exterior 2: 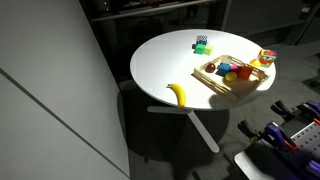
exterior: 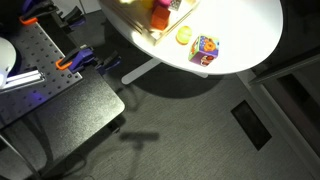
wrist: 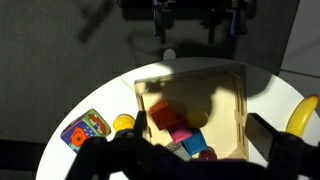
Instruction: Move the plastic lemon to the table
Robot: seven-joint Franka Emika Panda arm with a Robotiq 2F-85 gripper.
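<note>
A bright yellow rounded thing, which I take for the plastic lemon (wrist: pixel 122 124), lies on the white round table (wrist: pixel 103 106), touching or close to the outside of the pale wooden tray (wrist: pixel 215 95) and next to a colourful cube (wrist: pixel 85 131). It shows in an exterior view (exterior: pixel 183 35) too. A duller yellow round piece (wrist: pixel 197 117) lies in shadow inside the tray. My gripper (wrist: pixel 201 124) hangs high above the tray, open and empty. The arm is out of both exterior views.
The tray holds several coloured blocks (wrist: pixel 165 112). A banana (exterior 2: pixel 178 93) lies at the table's edge and an orange thing (exterior 2: pixel 266 58) stands beyond the tray. The grey perforated bench (exterior: pixel 45 75) with clamps stands beside the table (exterior: pixel 240 30), above dark carpet.
</note>
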